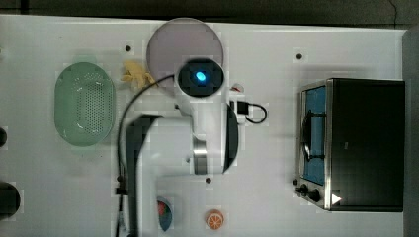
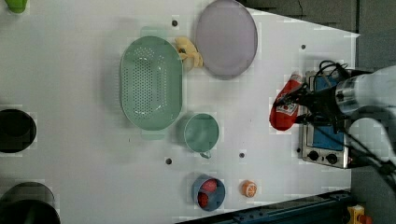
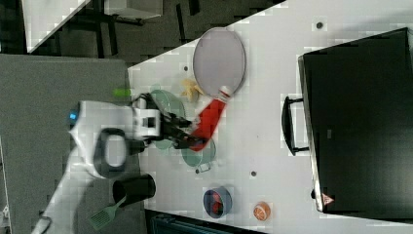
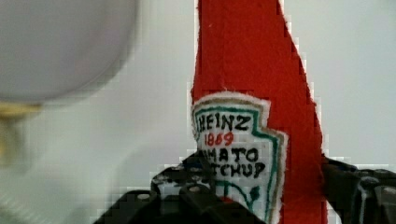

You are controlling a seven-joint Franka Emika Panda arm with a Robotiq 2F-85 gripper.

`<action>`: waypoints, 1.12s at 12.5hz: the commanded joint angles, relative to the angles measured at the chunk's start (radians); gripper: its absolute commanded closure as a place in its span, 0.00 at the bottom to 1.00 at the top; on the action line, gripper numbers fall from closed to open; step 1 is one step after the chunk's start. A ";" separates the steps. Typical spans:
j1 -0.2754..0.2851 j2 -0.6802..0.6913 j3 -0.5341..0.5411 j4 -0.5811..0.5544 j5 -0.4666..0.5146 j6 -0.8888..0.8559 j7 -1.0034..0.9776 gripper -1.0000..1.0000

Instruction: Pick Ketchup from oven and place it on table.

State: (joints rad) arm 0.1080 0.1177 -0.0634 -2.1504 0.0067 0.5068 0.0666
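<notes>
While the gripper (image 3: 191,134) clamps the ketchup (image 3: 209,119), the white table (image 2: 70,84) lies below.

Lighting's bright and even, seems to come from overhead. The white table (image 1: 276,207) looks a dull light grey in the top view, and shadows under the arm are soft and faint. All four pictures are blocky and smeared. Up close in the wrist view the ketchup (image 4: 254,93) label reads fine, but the plate (image 4: 60,46) behind it is totally out of focus.
</notes>
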 commanded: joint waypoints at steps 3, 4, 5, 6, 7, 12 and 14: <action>-0.031 0.084 -0.013 -0.120 0.007 0.291 0.024 0.37; -0.031 0.115 -0.013 -0.123 0.006 0.311 0.024 0.37; -0.032 0.143 -0.014 -0.123 0.006 0.319 0.024 0.37; -0.033 0.163 -0.016 -0.122 0.006 0.331 0.024 0.37; -0.033 0.176 -0.021 -0.123 0.006 0.354 0.024 0.37; -0.033 0.184 -0.027 -0.135 0.006 0.383 0.028 0.02; -0.032 0.170 -0.026 -0.127 0.006 0.382 0.045 0.00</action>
State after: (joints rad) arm 0.0855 0.3098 -0.0738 -2.2930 0.0311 0.8984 0.0759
